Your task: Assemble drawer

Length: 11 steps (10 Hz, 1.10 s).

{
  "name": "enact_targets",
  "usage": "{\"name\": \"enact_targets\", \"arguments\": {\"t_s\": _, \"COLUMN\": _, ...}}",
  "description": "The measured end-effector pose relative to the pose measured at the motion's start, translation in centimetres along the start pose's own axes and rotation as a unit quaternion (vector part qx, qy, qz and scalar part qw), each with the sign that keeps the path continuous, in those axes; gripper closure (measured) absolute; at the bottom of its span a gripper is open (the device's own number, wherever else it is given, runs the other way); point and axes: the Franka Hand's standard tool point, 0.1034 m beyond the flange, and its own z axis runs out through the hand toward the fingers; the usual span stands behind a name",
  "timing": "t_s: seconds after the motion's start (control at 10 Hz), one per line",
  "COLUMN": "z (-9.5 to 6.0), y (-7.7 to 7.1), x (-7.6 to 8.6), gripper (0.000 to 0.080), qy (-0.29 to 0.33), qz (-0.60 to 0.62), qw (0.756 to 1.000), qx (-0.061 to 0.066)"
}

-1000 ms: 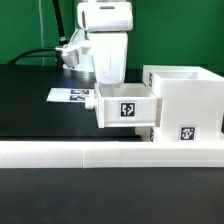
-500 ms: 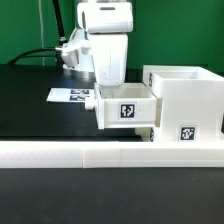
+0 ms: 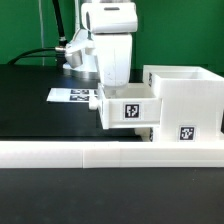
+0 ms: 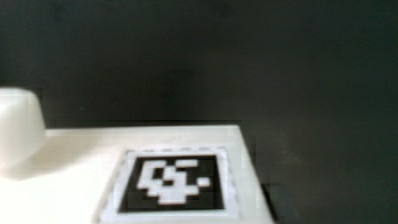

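Marker board (image 3: 72, 96) is lying flat on the dark table (image 3: 40, 120) toward the exterior view's left, carrying its tags and nothing else. Moving rightward, the arm (image 3: 108, 45) is hanging over the small tray (image 3: 128, 110), its white wrist housing standing directly above the tray's open top. Compared with the picture of a second ago, both the housing and the tray are sitting a little farther toward the exterior view's right, so the tray is travelling into the box casing (image 3: 185, 105), whose open front is facing it. That shift is suggesting the insertion step is under way rather than finished: most of the tray is still projecting from the casing. The gripper (image 3: 112, 84) is dipping behind the tray's near wall, so its fingertips are hidden, and it is clamping the tray wall. The wrist view is showing only a tagged white surface (image 4: 175, 180) over black table. Along the front, the long low white rail (image 3: 110, 153) is running across the table, with the casing standing close behind it on the right.
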Motion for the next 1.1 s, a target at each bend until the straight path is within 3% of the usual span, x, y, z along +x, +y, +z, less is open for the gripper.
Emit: {"name": "enact_targets", "arguments": {"t_s": 1.1, "z": 0.05, "y": 0.28, "x": 0.44, "gripper": 0.0755, "qy": 0.002, "qz": 0.002, "qw": 1.0, "qx": -0.003}}
